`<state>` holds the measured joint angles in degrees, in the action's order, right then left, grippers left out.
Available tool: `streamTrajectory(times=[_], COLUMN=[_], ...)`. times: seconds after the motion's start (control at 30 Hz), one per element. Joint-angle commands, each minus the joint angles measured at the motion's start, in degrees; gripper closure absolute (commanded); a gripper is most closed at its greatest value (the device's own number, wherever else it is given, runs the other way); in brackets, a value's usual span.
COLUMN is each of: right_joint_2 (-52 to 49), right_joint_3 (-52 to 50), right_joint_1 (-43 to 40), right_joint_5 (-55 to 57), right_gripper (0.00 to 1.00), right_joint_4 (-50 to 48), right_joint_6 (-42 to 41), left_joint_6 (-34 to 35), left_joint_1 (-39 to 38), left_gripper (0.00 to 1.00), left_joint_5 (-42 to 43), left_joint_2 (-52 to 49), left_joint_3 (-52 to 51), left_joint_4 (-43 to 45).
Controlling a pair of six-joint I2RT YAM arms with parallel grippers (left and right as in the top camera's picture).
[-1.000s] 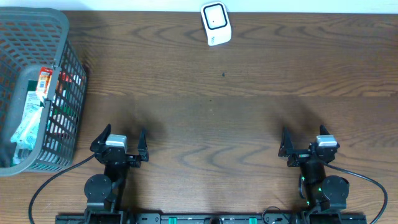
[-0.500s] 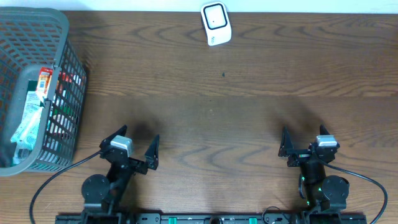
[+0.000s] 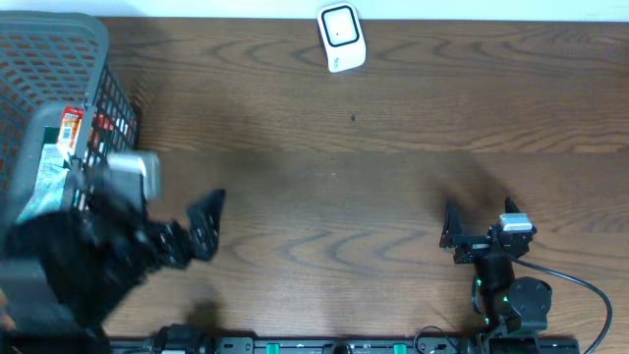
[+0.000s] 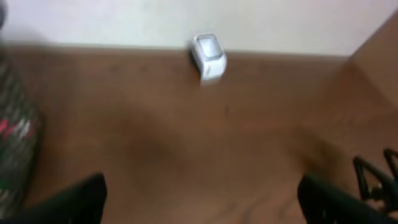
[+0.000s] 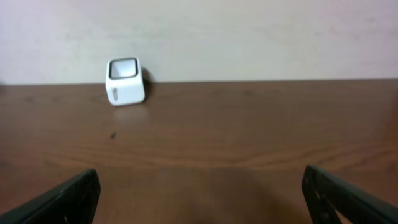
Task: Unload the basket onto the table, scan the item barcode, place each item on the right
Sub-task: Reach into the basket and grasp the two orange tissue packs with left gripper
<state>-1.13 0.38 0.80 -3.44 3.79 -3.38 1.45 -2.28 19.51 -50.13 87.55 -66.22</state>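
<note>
The white barcode scanner [image 3: 341, 37] stands at the table's far edge; it also shows in the left wrist view [image 4: 208, 55] and the right wrist view [image 5: 125, 81]. Packaged items [image 3: 54, 157] lie in the grey mesh basket [image 3: 110, 103] at the left. My left gripper [image 3: 147, 221] is raised and blurred beside the basket's right wall, open, with only bare table between its fingers [image 4: 81, 199]. My right gripper [image 3: 479, 221] rests at the front right, open and empty [image 5: 202, 199].
The basket's wall shows as a blur at the left edge of the left wrist view [image 4: 15, 143]. The right arm's fingers [image 4: 373, 180] appear at that view's lower right. Brown wooden table [image 3: 354, 177] lies between the arms and the scanner.
The left arm has lifted from its rest at the front and swung left toward the basket, its jaws spreading slightly wider. The right arm has not moved.
</note>
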Motion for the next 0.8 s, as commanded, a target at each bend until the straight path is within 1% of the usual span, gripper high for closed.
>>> streamTrajectory(times=[0.0, 0.1, 0.13, 0.17, 0.27, 0.37, 0.4, 0.5, 0.53, 0.63, 0.7, 0.77], right_joint_2=[0.1, 0.1, 0.1, 0.1, 0.1, 0.1, 0.1, 0.1, 0.1, 0.1, 0.1, 0.1], right_joint_3=[-0.1, -0.1, -0.1, -0.1, -0.1, -0.1, -0.1, -0.1, -0.1, -0.1, -0.1, -0.1], right_joint_1=[-0.3, -0.3, -0.3, -0.3, -0.3, -0.3, -0.3, -0.3, -0.3, -0.3, -0.3, -0.3], right_joint_5=[-0.5, -0.5, -0.5, -0.5, -0.5, -0.5, -0.5, -0.5, -0.5, -0.5, -0.5, -0.5], right_gripper=[0.01, 0.01, 0.01, 0.01, 0.01, 0.01, 0.01, 0.01, 0.01, 0.01, 0.01, 0.01], right_joint_4=[0.2, 0.2, 0.2, 0.2, 0.2, 0.2, 0.2, 0.2, 0.2, 0.2, 0.2, 0.2], right_joint_6=[0.7, 0.7, 0.7, 0.7, 0.7, 0.7, 0.7, 0.7, 0.7, 0.7, 0.7, 0.7], left_joint_6=[-2.6, -5.8, -6.6, -6.9, -6.9, -7.6, -9.1, -16.8, -17.5, -17.0, -17.0, -17.0], left_joint_1=[0.2, 0.2, 0.2, 0.2, 0.8, 2.1, 2.8, 5.5, 7.0, 12.2, 16.0, 21.7], left_gripper=[0.02, 0.02, 0.02, 0.02, 0.02, 0.02, 0.02, 0.02, 0.02, 0.02, 0.02, 0.02], left_joint_5=[-3.7, -4.2, -5.8, -8.5, -13.4, -14.2, -14.2, -14.3, -14.3, -14.4, -14.4, -14.4], left_joint_2=[-16.5, -30.3, -34.7, -39.0, -47.4, -51.7, -52.4, -53.2, -53.3, -53.2, -53.2, -53.5], left_joint_3=[21.1, 39.6, 45.3, 50.4, 58.9, 60.7, 60.7, 60.7, 60.7, 60.7, 60.7, 60.7], left_joint_4=[-11.6, -23.5, -26.5, -28.6, -30.5, -28.9, -27.8, -23.6, -21.8, -17.9, -17.0, -16.9])
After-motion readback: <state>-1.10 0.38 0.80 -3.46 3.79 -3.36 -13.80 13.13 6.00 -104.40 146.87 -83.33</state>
